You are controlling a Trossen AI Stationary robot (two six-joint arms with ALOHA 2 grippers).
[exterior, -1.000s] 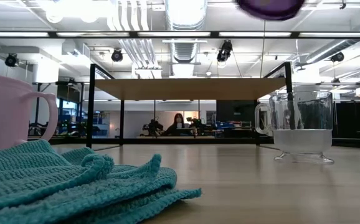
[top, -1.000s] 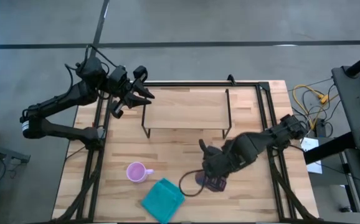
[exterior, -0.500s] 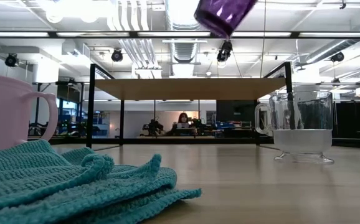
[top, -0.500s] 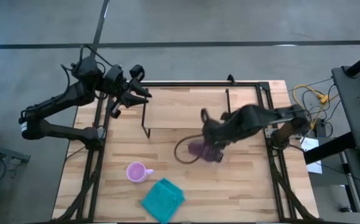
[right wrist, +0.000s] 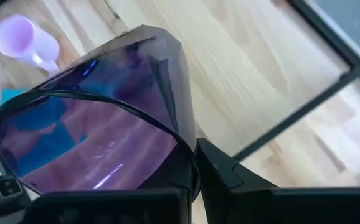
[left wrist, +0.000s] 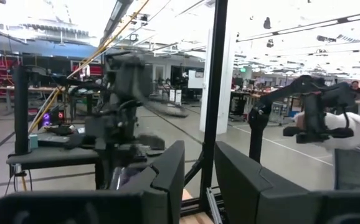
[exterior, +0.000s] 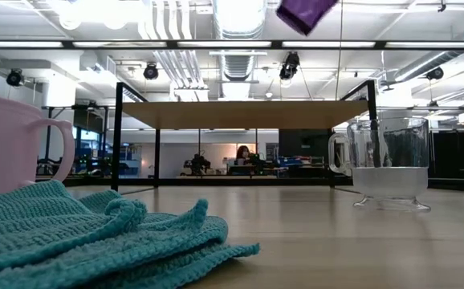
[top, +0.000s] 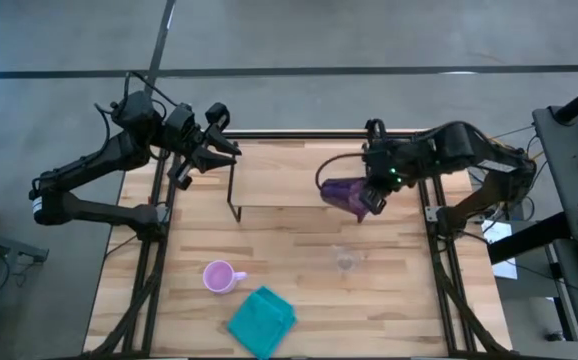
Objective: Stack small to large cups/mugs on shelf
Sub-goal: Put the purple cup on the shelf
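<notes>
In the last second I have swung my right tool [top: 369, 192], clenched on the purple tumbler [top: 344, 195], up from the desk [top: 299, 270] to the shelf's [top: 289, 175] right end, ready for placing; left tool [top: 209, 152] waits released.

Colours you have on the table

You see a translucent dark purple tumbler [top: 346, 194], a pale pink mug [top: 219, 275], a clear glass cup [exterior: 384, 163], a teal knitted cloth [top: 262, 320], and a light-wood shelf [top: 294, 172] on black legs.
</notes>
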